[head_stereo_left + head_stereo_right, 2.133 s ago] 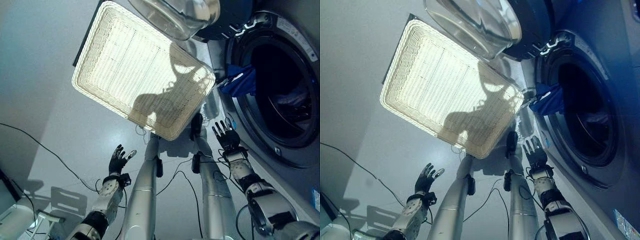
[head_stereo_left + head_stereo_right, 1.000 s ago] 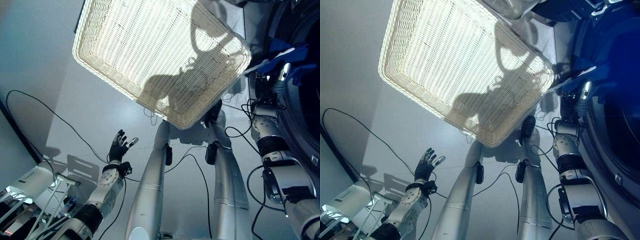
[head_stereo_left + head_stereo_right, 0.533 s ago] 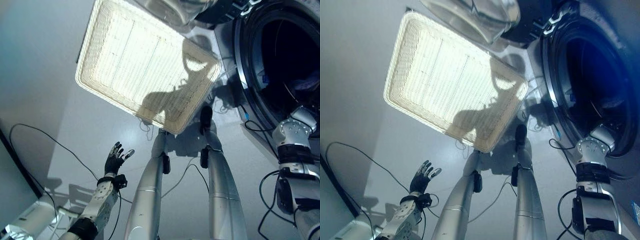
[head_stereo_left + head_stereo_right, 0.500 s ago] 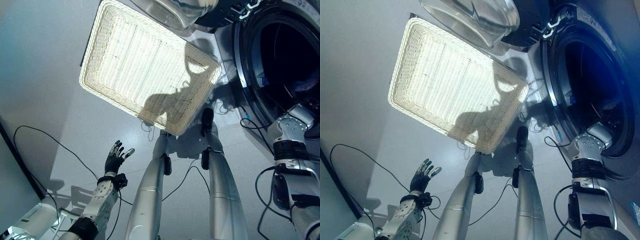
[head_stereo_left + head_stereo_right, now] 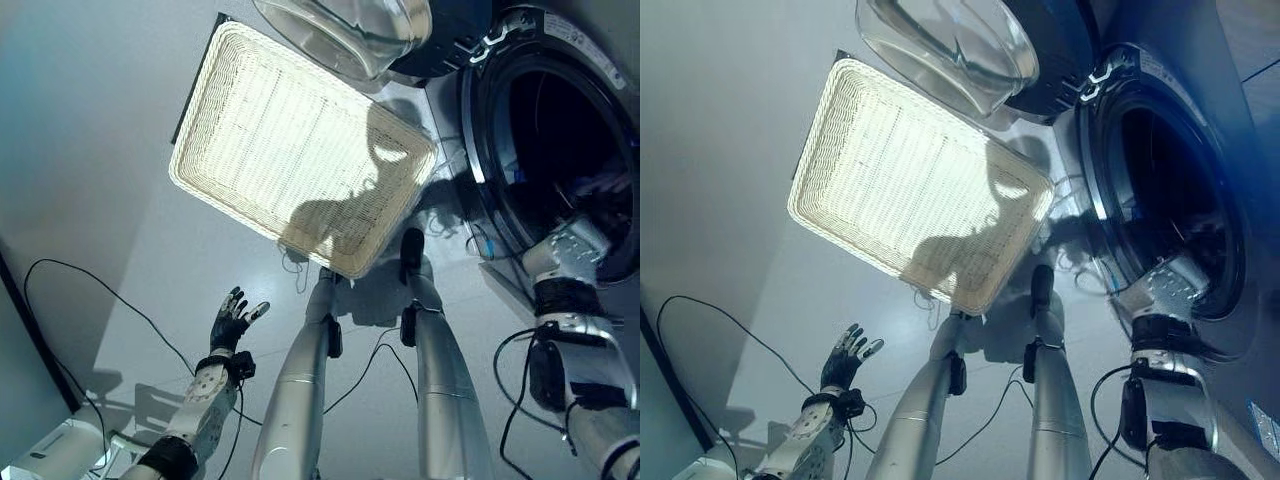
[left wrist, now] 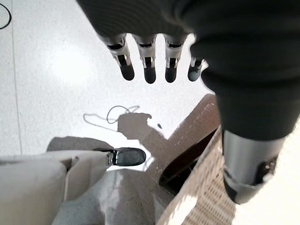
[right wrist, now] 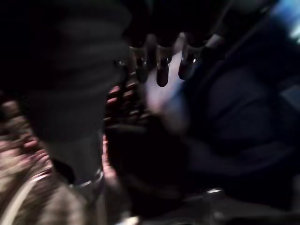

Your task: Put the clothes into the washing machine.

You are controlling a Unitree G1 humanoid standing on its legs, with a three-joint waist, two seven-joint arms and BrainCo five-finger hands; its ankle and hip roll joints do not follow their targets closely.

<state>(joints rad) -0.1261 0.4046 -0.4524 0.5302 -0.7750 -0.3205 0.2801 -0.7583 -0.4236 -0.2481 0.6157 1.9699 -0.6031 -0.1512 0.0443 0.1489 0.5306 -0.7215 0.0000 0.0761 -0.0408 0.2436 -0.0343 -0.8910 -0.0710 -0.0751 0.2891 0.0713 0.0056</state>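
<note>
Right hand (image 7: 159, 61) is reaching inside the washing machine (image 5: 560, 130) drum, fingers straight over dark blue clothes (image 7: 234, 117) lying there; judged the deposit step, calling next for a clear withdrawal past the door rim. Left hand (image 5: 232, 322) is hanging open, idle, over pale glossy floor (image 5: 90, 150). Wicker basket (image 5: 300, 150) is sitting emptied beside the machine, glass door (image 5: 345, 30) swung open above it.

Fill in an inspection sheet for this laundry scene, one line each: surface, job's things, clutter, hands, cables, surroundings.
Surface: pale grey floor, glossy.
Job's things: white wicker basket on a dark stand, nothing in it; washing machine with its glass door swung open; dark blue clothes inside the drum.
Clutter: nothing seen.
Hands: left hand open above the floor, holding nothing; right hand inside the drum, fingers straight above the clothes.
Cables: nothing seen apart from the robot's own.
Surroundings: a white object at the lower left, too cut off to name.
</note>
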